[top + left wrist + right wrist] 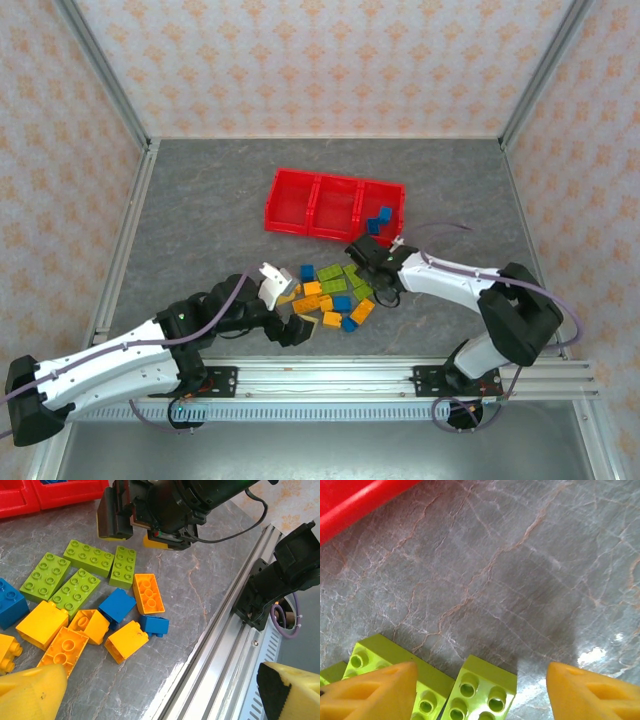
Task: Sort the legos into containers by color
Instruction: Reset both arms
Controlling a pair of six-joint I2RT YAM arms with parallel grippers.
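The right claw (482,692) is spread wide with its yellow fingertips (375,690) cut off at the bottom edge. A partly cropped lime green brick (482,685) lies between them, though it is hard to tell whether anything touches it. Seen from above, the loose legos (330,295) in yellow, lime and blue lie between both claws, just short of the red containers (292,205), whose right bin holds blue bricks (378,220); the left claw (283,305) gapes empty at the pile's near left. Everything rests on a grey marbled table (200,200) enclosed by pale walls (320,60) with an orange pattern.
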